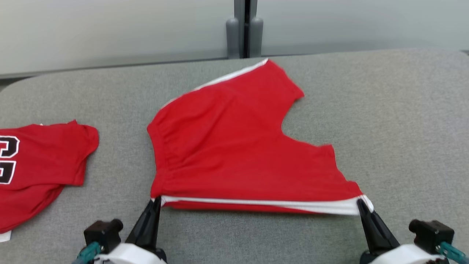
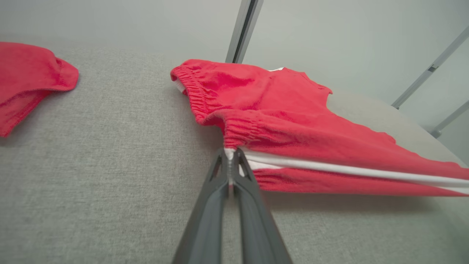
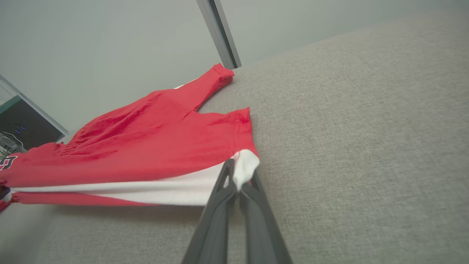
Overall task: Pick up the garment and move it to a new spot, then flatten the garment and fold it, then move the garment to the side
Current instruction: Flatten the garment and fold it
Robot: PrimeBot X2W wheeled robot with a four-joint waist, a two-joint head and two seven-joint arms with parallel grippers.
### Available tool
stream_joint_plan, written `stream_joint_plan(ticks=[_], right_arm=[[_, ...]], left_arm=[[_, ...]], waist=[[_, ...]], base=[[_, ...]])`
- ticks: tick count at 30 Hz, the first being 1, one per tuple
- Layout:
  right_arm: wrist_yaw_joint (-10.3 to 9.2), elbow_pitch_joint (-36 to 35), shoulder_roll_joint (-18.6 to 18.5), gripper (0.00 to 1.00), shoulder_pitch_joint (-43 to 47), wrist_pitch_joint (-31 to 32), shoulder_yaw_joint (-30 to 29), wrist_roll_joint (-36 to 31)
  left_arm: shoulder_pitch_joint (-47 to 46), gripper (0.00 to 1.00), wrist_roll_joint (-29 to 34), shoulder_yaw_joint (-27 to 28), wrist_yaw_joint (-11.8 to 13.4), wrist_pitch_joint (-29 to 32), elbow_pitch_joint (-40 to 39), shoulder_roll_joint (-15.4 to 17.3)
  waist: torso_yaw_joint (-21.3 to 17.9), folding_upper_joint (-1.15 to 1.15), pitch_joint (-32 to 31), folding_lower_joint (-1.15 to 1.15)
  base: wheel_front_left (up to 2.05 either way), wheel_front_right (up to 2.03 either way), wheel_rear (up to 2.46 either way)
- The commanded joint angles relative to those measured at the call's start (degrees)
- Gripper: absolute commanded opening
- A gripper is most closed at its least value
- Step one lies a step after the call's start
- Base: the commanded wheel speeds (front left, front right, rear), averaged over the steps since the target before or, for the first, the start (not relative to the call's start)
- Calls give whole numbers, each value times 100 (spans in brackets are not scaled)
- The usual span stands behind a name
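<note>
The garment (image 1: 234, 146) is a pair of red shorts with white side stripes, spread across the middle of the grey padded table (image 1: 384, 110). Its near edge is lifted and stretched between my two grippers. My left gripper (image 1: 157, 200) is shut on the waistband corner at the near left, and the left wrist view has the tips (image 2: 230, 151) pinching the white stripe of the garment (image 2: 278, 110). My right gripper (image 1: 361, 202) is shut on the white hem corner at the near right; the right wrist view shows it (image 3: 240, 172) biting that corner of the garment (image 3: 154, 143).
A second red piece of clothing, a jersey (image 1: 33, 165) with black and white numbers, lies at the table's left edge, also seen as a jersey (image 2: 29, 79) at the upper left. A pale wall with a grey post (image 1: 244, 29) runs behind the table's far edge.
</note>
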Motion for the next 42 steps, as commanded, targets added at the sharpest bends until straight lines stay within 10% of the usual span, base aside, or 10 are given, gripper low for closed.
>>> stream_joint_plan(ticks=[1,17,42], right_arm=[[-14,-320,-23,0,272,225,-132,-134],[-14,-2098,270,0,935,1503,-994,-654],[-13,1343,-921,0,-4706,909,34,-509]], left_arm=[[244,0,-86,72,110,138,-288,76],[759,0,-488,-111,366,1204,-1994,41],[-2740,0,-1413,-583,-65,525,277,-194]], waist=[[-43,0,-215,0],[212,0,-132,0],[1344,0,1971,0]], base=[[0,0,0],[0,0,0],[0,0,0]])
